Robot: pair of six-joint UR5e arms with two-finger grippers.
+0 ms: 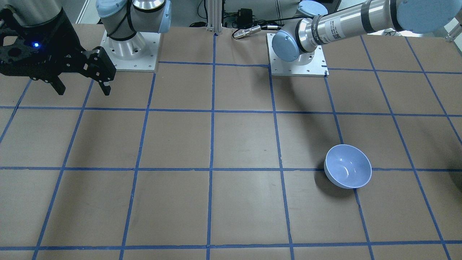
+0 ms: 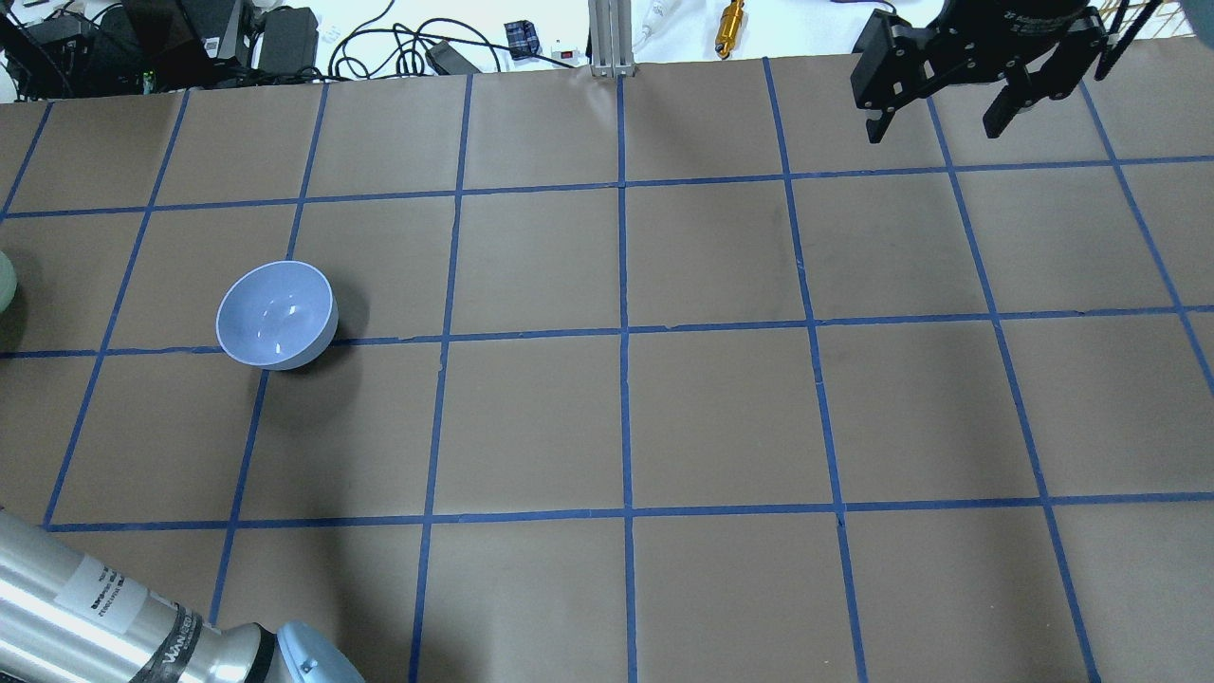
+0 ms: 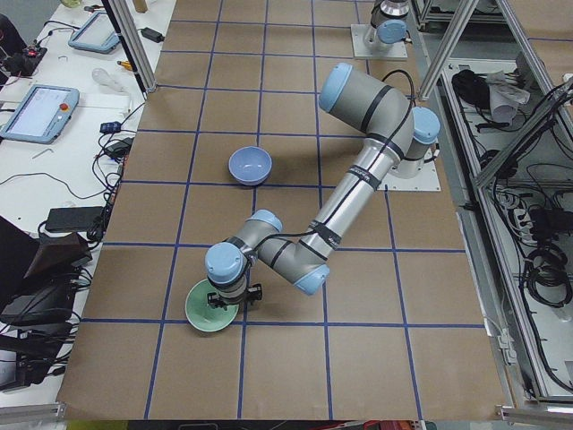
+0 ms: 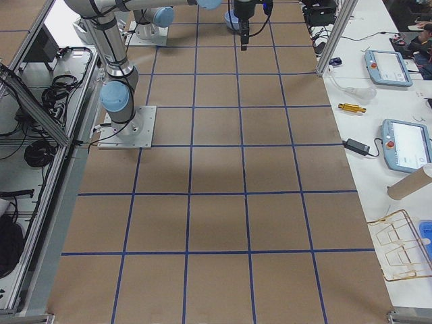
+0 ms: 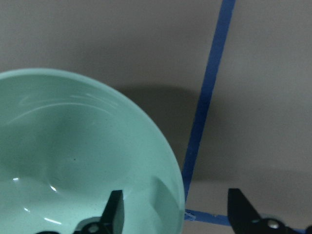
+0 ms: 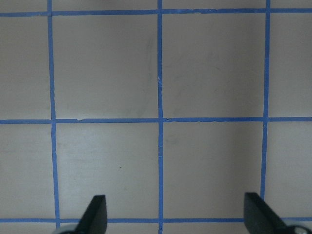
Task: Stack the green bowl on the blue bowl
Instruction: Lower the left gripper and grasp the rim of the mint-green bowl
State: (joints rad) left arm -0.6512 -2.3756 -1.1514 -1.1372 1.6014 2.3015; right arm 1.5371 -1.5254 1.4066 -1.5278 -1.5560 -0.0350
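Left gripper (image 5: 178,212), fingers apart, straddles the rim of the green bowl (image 5: 73,146). Right gripper (image 2: 934,128) hangs spread, well apart from the blue bowl (image 2: 276,314).

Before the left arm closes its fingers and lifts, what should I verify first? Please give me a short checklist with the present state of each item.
1. Left gripper is open: ok, its fingers are well apart.
2. Fingers straddle the green bowl rim: ok, one finger is inside the bowl and the other is outside it.
3. Fingers are low enough on the wall for a firm pinch: cannot tell.
4. Green bowl is upright and empty: ok.
5. Blue bowl is upright, empty and ready to receive: ok.
6. Right gripper is out of the way: ok, it is open, holds nothing and is far from both bowls.
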